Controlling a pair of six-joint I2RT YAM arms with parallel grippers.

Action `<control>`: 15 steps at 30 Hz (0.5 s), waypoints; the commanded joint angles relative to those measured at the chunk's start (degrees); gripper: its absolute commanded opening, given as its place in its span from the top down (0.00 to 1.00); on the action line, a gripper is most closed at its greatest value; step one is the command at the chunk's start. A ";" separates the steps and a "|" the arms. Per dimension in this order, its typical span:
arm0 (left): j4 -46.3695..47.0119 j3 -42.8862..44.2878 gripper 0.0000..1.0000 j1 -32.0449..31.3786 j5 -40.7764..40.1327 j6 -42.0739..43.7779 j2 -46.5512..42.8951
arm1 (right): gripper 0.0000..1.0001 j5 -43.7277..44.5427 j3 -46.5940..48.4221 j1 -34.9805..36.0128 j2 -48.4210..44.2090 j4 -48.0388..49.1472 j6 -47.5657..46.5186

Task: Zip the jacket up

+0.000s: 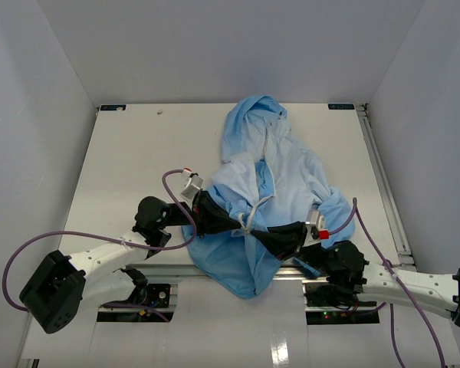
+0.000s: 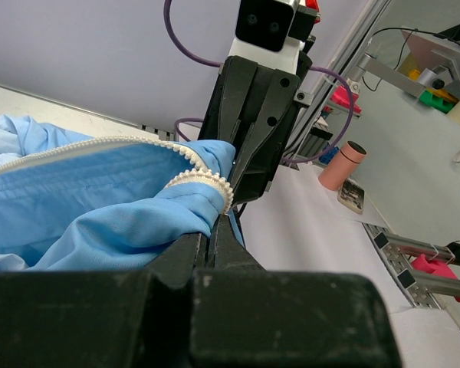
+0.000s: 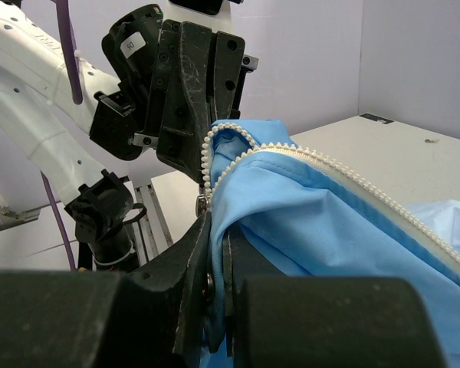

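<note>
Left gripper is pinched tight on the jacket; right gripper is too, on the facing edge, I think. It sprawls across the table, hem over the near edge. Light, limp, slippery cloth; I'd hold the stiffer zipper tape.

A white table — with a pink cylinder standing in the background.
</note>
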 commanded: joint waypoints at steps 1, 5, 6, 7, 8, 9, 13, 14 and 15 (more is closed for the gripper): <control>-1.11 1.36 1.00 0.04 1.12 1.98 -0.68 | 0.92 1.03 3.95 0.03 0.69 5.66 -1.24; -5.53 1.82 1.00 -0.03 0.36 4.23 -1.64 | 0.92 1.48 3.67 0.02 0.68 6.07 -1.40; -6.48 1.82 1.00 0.02 0.03 4.90 -2.14 | 0.92 1.59 3.61 0.08 0.57 6.07 -1.51; -6.91 1.77 1.00 -0.02 -0.16 5.22 -2.36 | 0.92 1.67 3.60 0.09 0.44 6.07 -1.53; -7.21 1.74 1.00 -0.05 -0.20 5.40 -2.48 | 0.92 1.75 3.73 0.09 0.37 5.91 -1.67; -7.52 1.74 1.00 -0.05 -0.15 5.55 -2.59 | 0.92 1.86 3.99 0.09 0.37 5.61 -1.92; -10.04 2.59 1.00 -0.04 0.09 6.52 -2.49 | 0.92 2.05 4.60 0.09 0.30 4.77 -2.27; -10.87 2.78 1.00 -0.13 0.04 6.80 -2.35 | 0.92 2.05 4.65 0.09 0.12 4.67 -2.32; -11.27 2.97 1.00 -0.14 -0.14 7.23 -2.35 | 0.92 2.11 4.71 0.09 0.05 4.55 -2.38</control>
